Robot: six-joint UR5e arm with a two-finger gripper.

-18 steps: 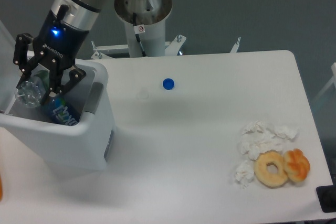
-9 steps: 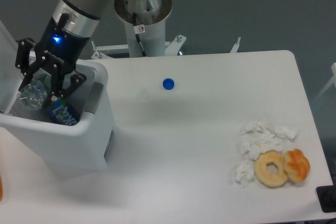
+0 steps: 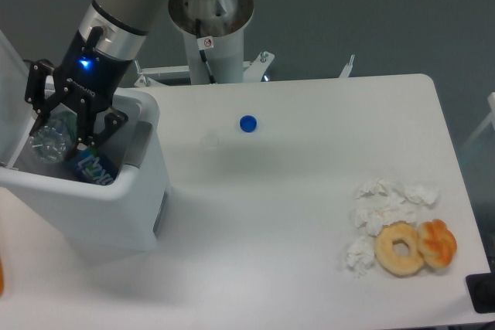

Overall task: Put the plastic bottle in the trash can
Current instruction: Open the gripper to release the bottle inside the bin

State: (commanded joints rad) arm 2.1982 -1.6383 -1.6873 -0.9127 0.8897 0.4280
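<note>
The white trash can (image 3: 108, 195) stands open at the left of the table, its lid raised at the left edge. My gripper (image 3: 60, 141) reaches down into its opening and is shut on the small clear plastic bottle (image 3: 46, 143), holding it just inside the bin. The black fingers (image 3: 35, 106) flank the bottle. Their tips are partly hidden by the bottle and the bin wall.
A bottle with a blue label (image 3: 94, 168) lies inside the bin beside the clear one. A blue cap (image 3: 247, 123) and a faint clear cap (image 3: 210, 140) lie mid-table. Crumpled tissues (image 3: 387, 205), a donut (image 3: 400, 249) and a pastry (image 3: 438, 242) sit at the front right.
My gripper has moved slightly down into the bin, and the clear bottle has gone down with it.
</note>
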